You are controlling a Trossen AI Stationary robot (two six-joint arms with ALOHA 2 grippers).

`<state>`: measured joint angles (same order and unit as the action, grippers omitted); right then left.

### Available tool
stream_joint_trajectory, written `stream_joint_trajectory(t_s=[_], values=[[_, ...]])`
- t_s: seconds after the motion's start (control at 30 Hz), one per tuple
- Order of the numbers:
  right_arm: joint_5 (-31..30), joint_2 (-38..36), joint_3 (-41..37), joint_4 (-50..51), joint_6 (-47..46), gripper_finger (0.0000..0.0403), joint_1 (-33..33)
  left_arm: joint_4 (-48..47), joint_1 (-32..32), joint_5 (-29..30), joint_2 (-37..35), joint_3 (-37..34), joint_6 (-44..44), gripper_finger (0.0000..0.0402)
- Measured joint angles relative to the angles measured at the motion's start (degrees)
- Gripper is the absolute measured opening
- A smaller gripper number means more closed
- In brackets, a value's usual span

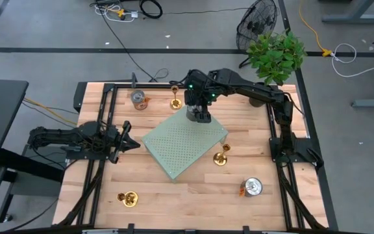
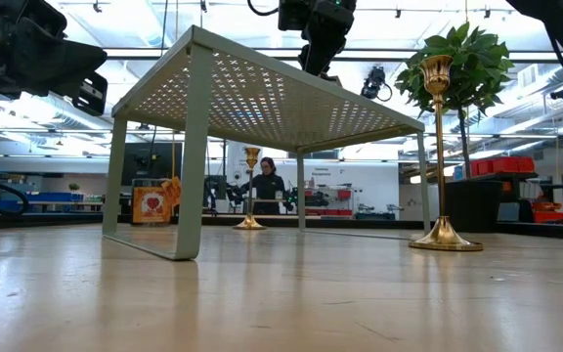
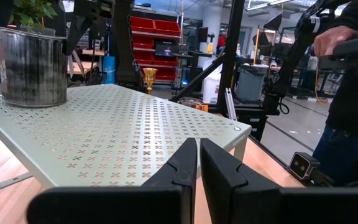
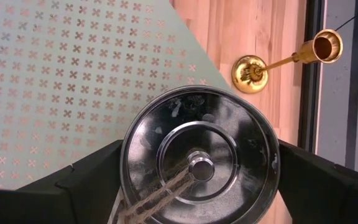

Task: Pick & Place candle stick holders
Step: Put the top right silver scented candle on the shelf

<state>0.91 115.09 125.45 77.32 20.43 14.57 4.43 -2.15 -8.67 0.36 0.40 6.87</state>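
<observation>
Down at the near edge of the surface [image 1: 193, 208], towards the left corner, one candle stick holder [image 1: 130, 199] is standing upright, well apart from both tools. Over near the right corner stands a lidded tin can [image 1: 250, 188]. Moving in, a second candle stick holder [image 1: 221, 158] stands upright just beside the right-hand corner of the green perforated rack [image 1: 180, 146], which sits square in the middle of things. And there's the left tool [image 1: 132, 144], raised at the rack's left corner, fingers pinched together on nothing. It points at the rack, so the rack lies between it and that second holder. Now the right tool [image 1: 199, 115]: it hangs over the rack's far corner, spread wide around a second tin can [image 4: 197, 165] that stands on the rack, with its fingers [image 4: 89, 180] against the can on both sides. So it's a can in that grip, not a holder! Just beyond it, off the rack's far edge, the third candle stick holder [image 1: 174, 101] stands upright on the bare wood, near the right tool and apart from it. Left of that, by the far edge, sits a third tin can [image 1: 138, 99]. At the far right corner a leafy green plant [image 1: 275, 55] overhangs the right arm. Beyond the surface, a person [image 2: 267, 181] is in the room.
</observation>
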Motion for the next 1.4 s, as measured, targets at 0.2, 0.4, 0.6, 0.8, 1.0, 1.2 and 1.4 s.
stream_joint_trajectory(t_s=[0.2,0.4,0.6,0.8,1.0,1.2,1.4], values=[[1.6,0.0,0.0,0.3,-0.3,0.0374,0.0,0.0,0.0,0.0,0.0,0.0,0.0,0.0025],[2.6,0.0,0.0,0.5,-0.4,0.0375,0.0,0.0,0.0,0.0,0.0,0.0,0.0,0.0025],[0.6,0.1,0.0,0.1,-0.4,0.0376,0.0,0.0,0.0,0.0,0.0,0.0,0.0,0.0025],[0.1,0.0,0.0,0.0,-1.1,0.0376,0.0,0.0,0.0,0.0,0.0,0.0,0.0,0.0025],[0.0,0.1,0.0,0.0,-2.1,0.0376,0.0,0.0,0.0,0.0,0.0,0.0,0.0,0.0025],[-0.1,0.1,0.0,-0.1,-3.6,0.038,0.0,0.0,0.0,0.0,0.0,0.0,0.0,0.0025],[-0.4,0.1,0.0,-0.2,-4.5,0.0394,0.0,0.0,0.0,0.0,0.0,0.0,0.0,0.0025]])
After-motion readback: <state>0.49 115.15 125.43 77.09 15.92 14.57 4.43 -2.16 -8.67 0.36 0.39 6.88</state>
